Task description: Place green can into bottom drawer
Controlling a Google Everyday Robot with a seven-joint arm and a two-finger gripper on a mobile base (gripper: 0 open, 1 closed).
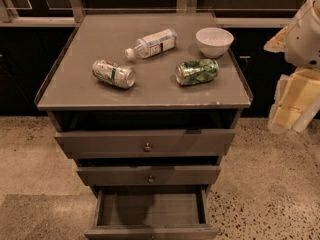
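Observation:
The green can [197,71] lies on its side on the cabinet top [100,44], right of centre and just in front of a white bowl. The bottom drawer [150,211] is pulled out and open at the bottom of the view; its inside is bare. My gripper [292,121] hangs at the right edge of the view, beside the cabinet's right side and above the level of its top. It is open and holds nothing, well to the right of the can.
A pale silver-white can with a green stripe [114,73] lies on its side at the left. A clear plastic bottle [151,43] lies behind the cans. The white bowl [214,41] stands at the back right. The two upper drawers with round knobs [147,147] are slightly out.

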